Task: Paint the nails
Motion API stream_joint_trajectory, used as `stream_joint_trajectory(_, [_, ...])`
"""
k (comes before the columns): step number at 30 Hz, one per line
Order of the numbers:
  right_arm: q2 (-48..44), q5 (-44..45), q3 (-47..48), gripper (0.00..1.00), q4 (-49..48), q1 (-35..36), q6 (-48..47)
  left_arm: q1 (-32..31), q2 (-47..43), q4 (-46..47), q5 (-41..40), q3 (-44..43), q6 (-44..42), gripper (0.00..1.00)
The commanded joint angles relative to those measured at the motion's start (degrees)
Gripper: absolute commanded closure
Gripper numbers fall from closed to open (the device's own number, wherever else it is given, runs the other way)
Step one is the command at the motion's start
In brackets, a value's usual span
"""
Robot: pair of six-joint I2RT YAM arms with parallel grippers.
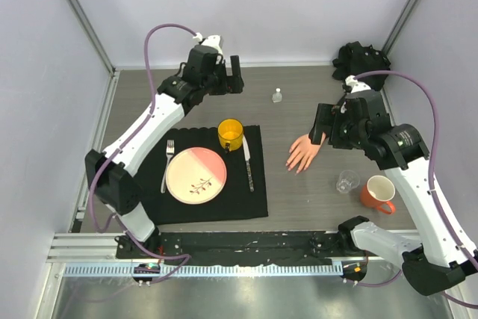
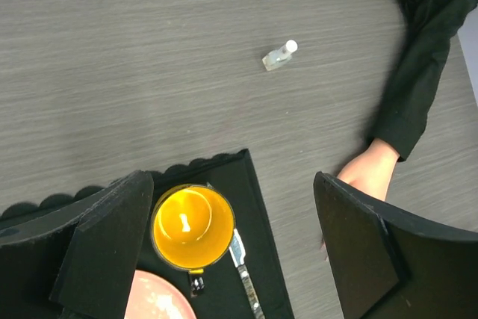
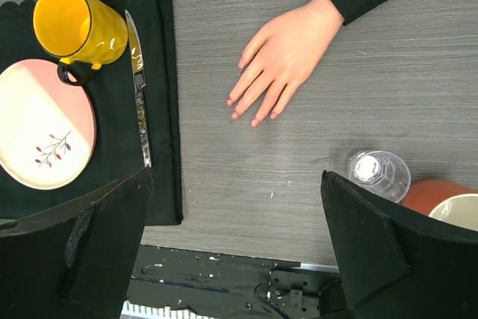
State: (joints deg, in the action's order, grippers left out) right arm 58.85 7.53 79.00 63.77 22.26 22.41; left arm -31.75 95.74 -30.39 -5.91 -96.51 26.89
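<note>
The pale mannequin hand (image 1: 304, 152) lies flat on the table right of the black placemat, fingers spread toward the near edge, its black sleeve (image 1: 361, 60) running to the far right corner. Its pink nails (image 3: 246, 113) show in the right wrist view; the hand's wrist also shows in the left wrist view (image 2: 371, 168). A small clear bottle (image 1: 277, 95) with a white cap stands at the table's far middle, also in the left wrist view (image 2: 278, 56). My left gripper (image 1: 234, 75) is open and empty, high over the far left. My right gripper (image 1: 318, 125) is open and empty, above the hand's wrist.
A black placemat (image 1: 258, 177) holds a pink-and-cream plate (image 1: 196, 175), a fork (image 1: 167, 163), a knife (image 1: 247, 162) and a yellow mug (image 1: 230, 134). A clear glass (image 1: 347, 181) and an orange mug (image 1: 378, 193) stand near the right front.
</note>
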Motion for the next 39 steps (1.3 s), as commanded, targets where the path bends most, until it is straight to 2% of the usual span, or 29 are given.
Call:
stream_joint_trajectory(1, [-1.5,1.1,2.0,0.0,0.7,0.1,0.2,-2.0,5.0,-2.5,2.0,-8.9,-2.9,0.07])
stream_joint_trajectory(7, [-3.0,4.0,2.2,0.0,2.7,0.1,0.4,-3.1,13.8,-8.5,2.7,-20.0,-4.0,0.07])
stream_joint_trajectory(13, [-5.1,7.6,3.8,0.0,4.5,0.1,-0.2,-3.4,18.4,-5.9,4.9,-22.3,-3.5,0.06])
stream_joint_trajectory(17, [-5.3,10.3,5.8,0.0,5.7,0.1,0.6,-3.4,23.9,-8.2,4.7,-28.6,-2.0,0.04])
stream_joint_trajectory(21, [-6.5,12.2,5.9,0.0,6.9,0.1,1.8,-3.4,28.6,-6.9,5.2,-30.7,-0.3,0.04])
stream_joint_trajectory(27, [-7.0,12.2,5.5,0.0,8.0,0.1,3.3,-3.4,33.9,-5.5,8.6,-35.2,1.9,0.1])
stream_joint_trajectory(33, [1.8,11.2,6.6,0.01,3.0,0.1,3.2,-2.8,28.7,-6.3,7.8,-34.5,2.0,0.08])
stream_joint_trajectory(36, [9.7,9.8,9.0,0.02,-1.3,0.0,2.5,-2.0,22.4,-8.7,6.4,-30.0,3.4,0.05])
stream_joint_trajectory(37, [11.6,9.5,10.2,0.02,-3.7,0.1,2.4,-1.8,20.6,-11.4,4.5,-25.9,4.3,0.0])
stream_joint_trajectory(39, [16.5,8.6,10.8,0.03,-7.2,0.0,1.3,-1.7,13.6,-12.1,4.7,-20.5,5.7,0.0])
